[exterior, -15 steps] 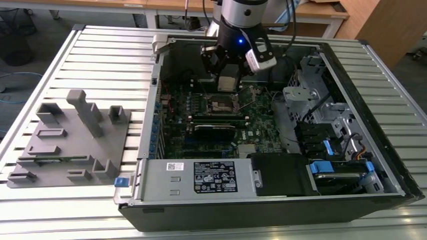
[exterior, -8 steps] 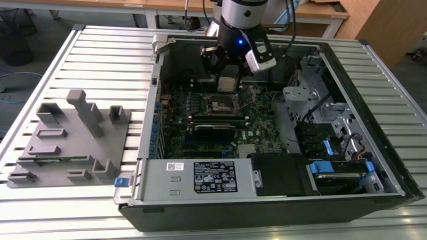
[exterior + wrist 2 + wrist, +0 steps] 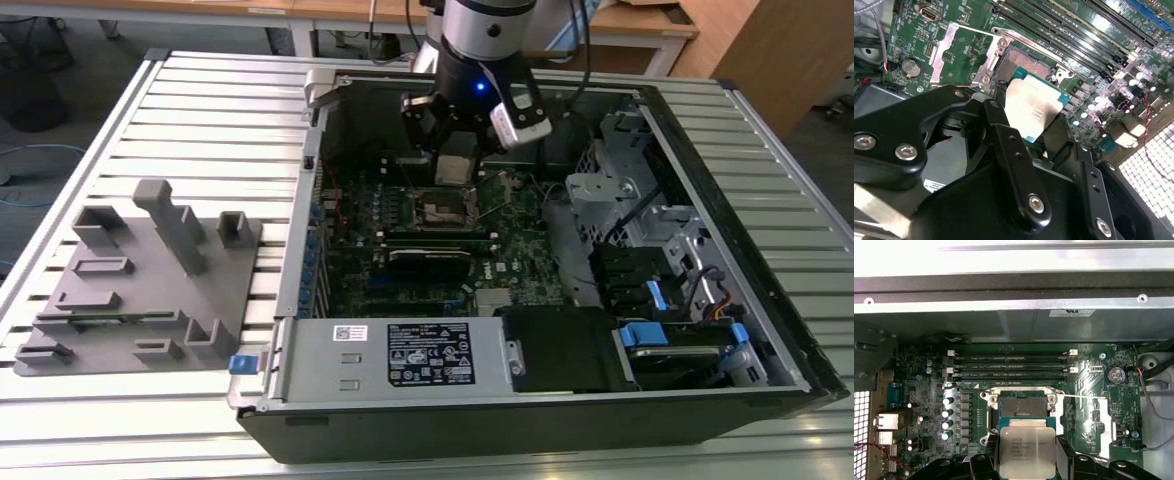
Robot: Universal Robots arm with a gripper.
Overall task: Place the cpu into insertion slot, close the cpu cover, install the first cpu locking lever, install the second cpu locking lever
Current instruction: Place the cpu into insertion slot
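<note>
What the gripper (image 3: 457, 162) holds: the cpu (image 3: 1027, 452), and it's a firm pinch, black fingers (image 3: 1000, 125) pressed on two opposite edges of the chip.
cpu: silver top facing up in both wrist views, carried clear of the motherboard (image 3: 1094, 385), close by one edge of the insertion slot (image 3: 1022, 402) and not seated.
insertion slot: open, dark centre exposed, sitting on the motherboard beside the long memory slots (image 3: 1011, 365).
cpu cover (image 3: 990, 60): flipped back off the slot, with green board showing through its window.
Computer case (image 3: 561, 405): lying open on the slatted table (image 3: 214, 110), with the arm reaching down inside.
</note>
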